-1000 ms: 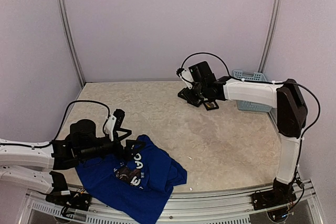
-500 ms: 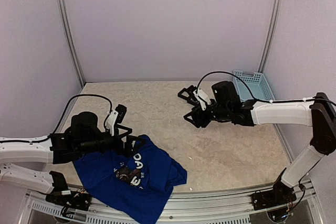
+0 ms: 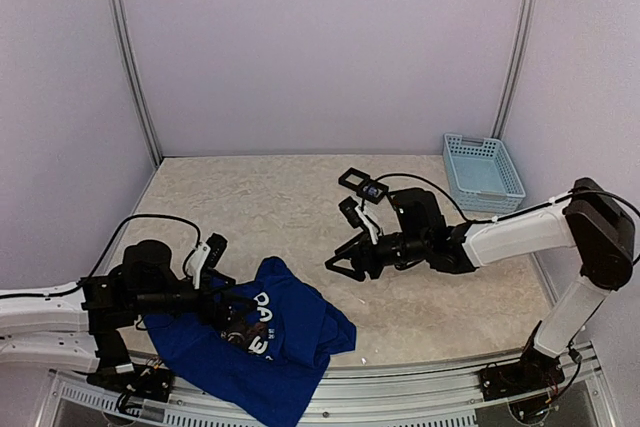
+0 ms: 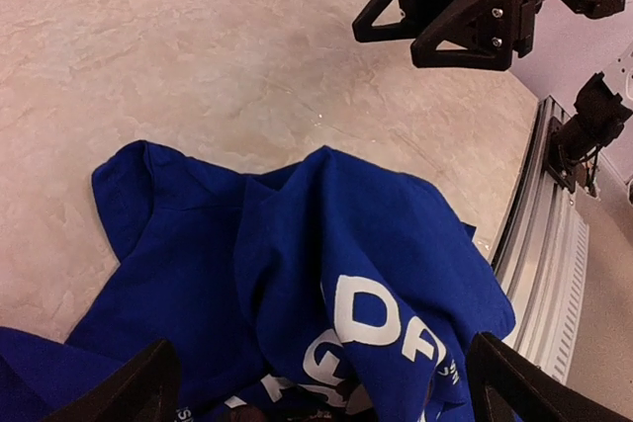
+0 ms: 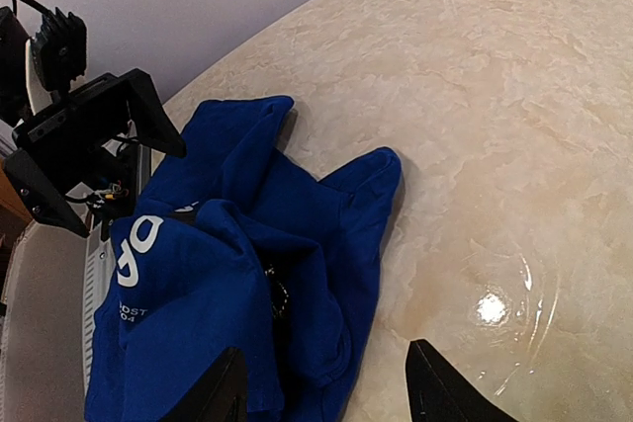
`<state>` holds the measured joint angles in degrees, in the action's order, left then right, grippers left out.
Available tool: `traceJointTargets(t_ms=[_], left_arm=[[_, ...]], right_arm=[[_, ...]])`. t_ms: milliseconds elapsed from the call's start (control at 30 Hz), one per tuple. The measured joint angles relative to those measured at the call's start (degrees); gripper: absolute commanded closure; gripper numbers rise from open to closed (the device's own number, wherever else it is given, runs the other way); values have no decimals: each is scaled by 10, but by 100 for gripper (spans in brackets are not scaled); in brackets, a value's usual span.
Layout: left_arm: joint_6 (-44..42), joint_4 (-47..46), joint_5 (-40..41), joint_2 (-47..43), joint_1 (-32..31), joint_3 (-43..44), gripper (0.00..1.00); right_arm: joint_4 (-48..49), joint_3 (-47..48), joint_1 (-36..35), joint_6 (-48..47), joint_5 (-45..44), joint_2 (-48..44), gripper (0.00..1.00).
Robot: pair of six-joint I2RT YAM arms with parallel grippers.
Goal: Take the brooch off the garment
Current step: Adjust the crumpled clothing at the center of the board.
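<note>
The garment [image 3: 270,342] is a crumpled royal-blue T-shirt with white lettering, lying at the table's near left edge. In the right wrist view a small dark glinting piece [image 5: 278,294], apparently the brooch, sits deep in a fold of the garment [image 5: 227,274]. My left gripper [image 3: 225,299] hangs low over the shirt's left part. In its own view it [image 4: 321,402] stands wide open, above the lettering on the garment [image 4: 297,264]. My right gripper [image 3: 345,262] hovers right of the shirt, open and holding nothing. Below that gripper [image 5: 326,392] lies the shirt's right edge.
Three black square frames [image 3: 360,184] lie at the back middle of the table. A light-blue basket [image 3: 483,172] stands at the back right. The metal rail [image 3: 420,387] runs along the near edge. Bare marbled tabletop [image 3: 440,297] lies right of the shirt.
My right arm has swung from the black frames forward and left, toward the shirt, its jaws narrowing a little. My left gripper has drawn back left and lower over the shirt.
</note>
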<state>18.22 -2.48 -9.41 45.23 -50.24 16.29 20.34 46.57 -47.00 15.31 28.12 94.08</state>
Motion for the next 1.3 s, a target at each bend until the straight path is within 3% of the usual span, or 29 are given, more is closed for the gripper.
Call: traceJointTargets(t_ms=[167,200,233,267,300,333,400,467,767,967,1067,1167,1233,1300], left_arm=[[0,-9,-24,103,3,18,1],[0,-11,-28,126,3,25,6],[0,-13,-36,159,3,34,15],[0,-16,-43,179,3,39,33],[1,-23,-54,201,3,43,59],[1,-27,-66,220,3,47,73],[-2,-37,-88,249,2,55,92],[-4,-39,-100,274,-3,71,100],[-53,-35,-64,299,-11,217,100],[-134,-53,-178,275,-16,257,100],[-172,-19,-237,263,-16,281,100],[-188,19,-245,249,-11,294,100],[-173,44,-216,236,-7,285,94],[-149,59,-190,223,-7,256,78]], right_arm=[[18,-2,-23,24,-1,46,45],[17,-2,-27,25,-3,53,45],[13,-2,-33,26,-10,59,45],[8,-2,-36,26,-15,60,45],[4,-2,-38,26,-22,58,45],[2,-3,-40,26,-30,54,45],[-3,-8,-41,22,-51,33,45],[-9,-17,-41,16,-78,1,45],[-16,-53,-41,-27,-224,-112,46],[-7,-118,-41,-54,-319,-195,39],[4,-152,-41,-63,-366,-251,36],[20,-175,-41,-69,-410,-296,35],[25,-177,-41,-72,-427,-309,35],[31,-177,-41,-74,-433,-310,35]])
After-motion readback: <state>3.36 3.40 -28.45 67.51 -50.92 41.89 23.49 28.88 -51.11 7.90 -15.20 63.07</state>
